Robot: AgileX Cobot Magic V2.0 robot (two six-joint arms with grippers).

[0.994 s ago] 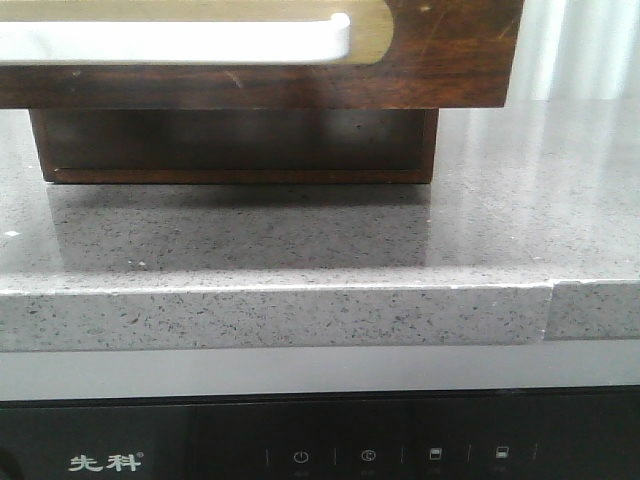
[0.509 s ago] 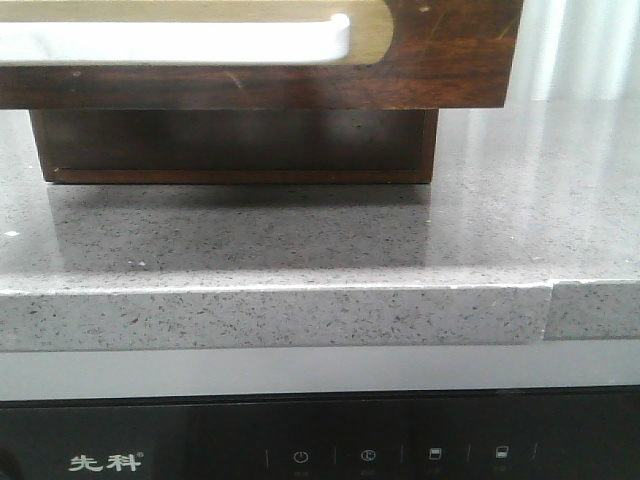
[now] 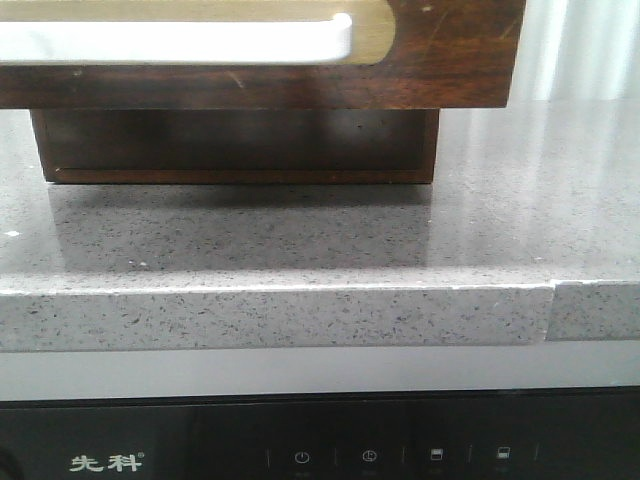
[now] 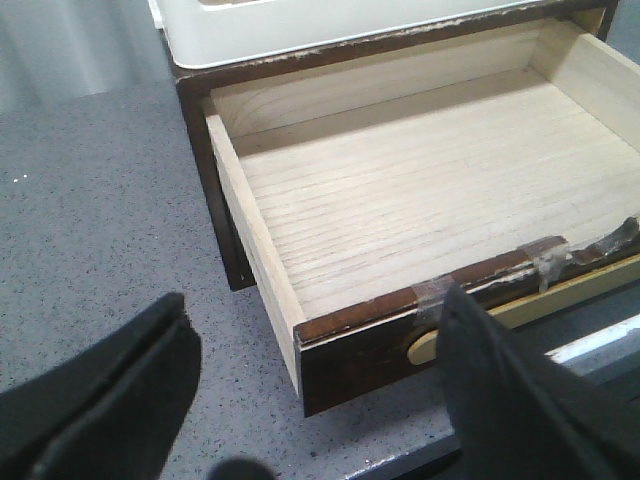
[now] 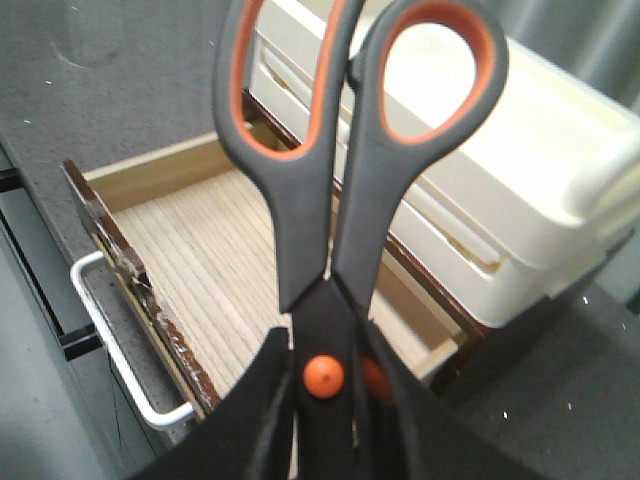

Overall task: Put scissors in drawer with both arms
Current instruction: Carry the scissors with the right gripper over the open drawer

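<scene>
The right gripper (image 5: 330, 440) is pinched on the scissors (image 5: 340, 200) near their orange pivot, its dark fingers (image 5: 250, 430) closing in from both sides. The blades are hidden between the fingers; the handles stick out away from the gripper, so the scissors' long axis runs along the gripper's own line, loops leading. Both loops are dark grey with orange lining, and the handles lie close together, so the scissors look closed.

In the right wrist view the scissors hang above the open drawer (image 5: 200, 270), apart from it. The drawer's pale wood floor shows behind the handles, with the white bar handle (image 5: 120, 360) on its front. A cream plastic box (image 5: 500, 190) sits on top of the cabinet behind the drawer.

The left gripper (image 4: 320, 400) is spread wide, with one dark finger (image 4: 110, 390) on each side of the view and nothing between them. It hovers just in front of the drawer (image 4: 440, 210), which stands pulled out and shows a bare light wood floor, with strips of clear tape (image 4: 545, 262) on its front edge.

From the front, the dark brown drawer front (image 3: 440, 60) overhangs the grey speckled tabletop (image 3: 300, 250).
</scene>
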